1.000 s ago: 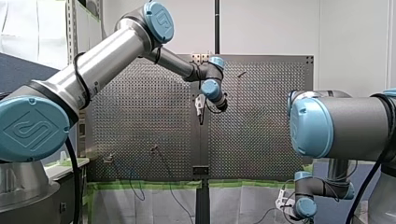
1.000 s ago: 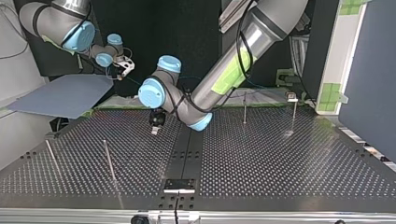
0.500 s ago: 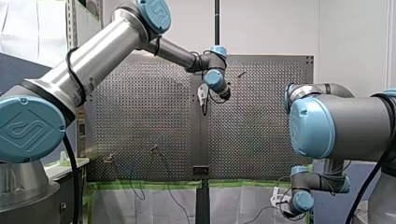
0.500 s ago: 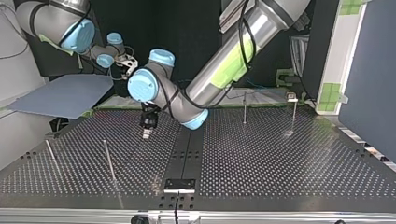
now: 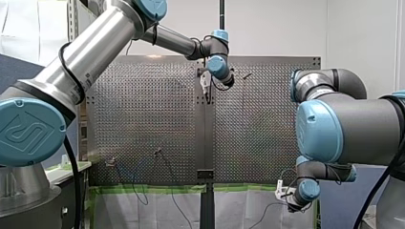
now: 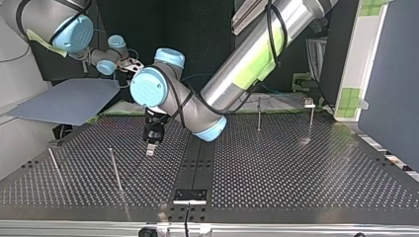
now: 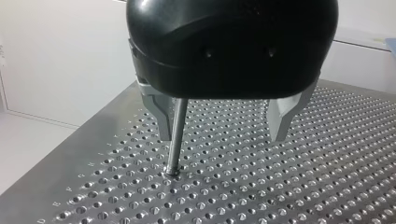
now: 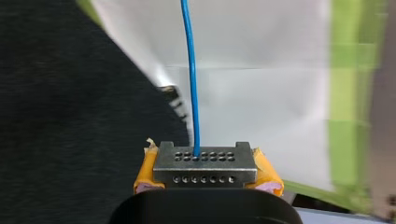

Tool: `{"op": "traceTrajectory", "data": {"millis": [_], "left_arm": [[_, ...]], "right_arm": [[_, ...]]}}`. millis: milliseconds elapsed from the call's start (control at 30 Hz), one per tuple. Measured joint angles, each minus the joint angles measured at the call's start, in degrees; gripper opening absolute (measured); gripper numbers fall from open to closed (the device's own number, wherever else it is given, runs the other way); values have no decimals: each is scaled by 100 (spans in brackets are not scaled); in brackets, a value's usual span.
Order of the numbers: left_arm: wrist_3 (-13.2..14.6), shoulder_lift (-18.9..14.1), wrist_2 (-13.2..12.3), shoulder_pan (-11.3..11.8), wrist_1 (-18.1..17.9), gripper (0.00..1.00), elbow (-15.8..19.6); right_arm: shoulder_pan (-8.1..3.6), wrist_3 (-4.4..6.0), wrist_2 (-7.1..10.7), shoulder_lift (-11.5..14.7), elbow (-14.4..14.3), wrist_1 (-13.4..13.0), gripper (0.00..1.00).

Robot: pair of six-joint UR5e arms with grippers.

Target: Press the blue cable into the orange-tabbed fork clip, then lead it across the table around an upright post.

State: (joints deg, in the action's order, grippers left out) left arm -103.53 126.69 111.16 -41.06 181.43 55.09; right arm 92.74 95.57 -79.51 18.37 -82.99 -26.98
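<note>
The blue cable [image 8: 190,79] is off the table. In the right wrist view it rises straight out of my right gripper [image 8: 203,157], whose yellow pads [image 8: 145,176] are pressed together on it, pinching it at the drilled metal plates. In the top view that gripper hangs beyond the far edge of the perforated table [image 6: 296,173], up at the view's left. Over the last second it has clearly risen, and the arm's elbow has swung higher in the front view. The cable has therefore risen with it, and I judge the first step, the press into the fork clip, not yet done (I cannot pick out an orange tab in any view, so I cannot say where the clip stands).

The other change is with my left gripper [image 7: 222,128]. In the top view it has travelled toward the view's left and toward the near edge, and it is still above the table. Its metal fingers [image 7: 162,119] are spread wide and hold nothing. In the left wrist view an upright post [image 7: 176,135] stands just beside one finger; I cannot tell whether it is truly inside the gap or a little beyond it. My reading is that the left arm is setting itself at the post ahead of the routing, while the cable is well apart from it.
</note>
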Motion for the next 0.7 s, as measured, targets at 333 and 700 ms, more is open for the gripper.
{"op": "traceTrajectory", "data": {"millis": [333, 700], "left_arm": [[-2, -10, -20, 1, 223, 100, 0], [-4, -194, 149, -74, 713, 100, 0]], "right_arm": [[-3, -8, -68, 583, 100, 6, 0], [3, -21, -70, 830, 170, 8, 0]]}}
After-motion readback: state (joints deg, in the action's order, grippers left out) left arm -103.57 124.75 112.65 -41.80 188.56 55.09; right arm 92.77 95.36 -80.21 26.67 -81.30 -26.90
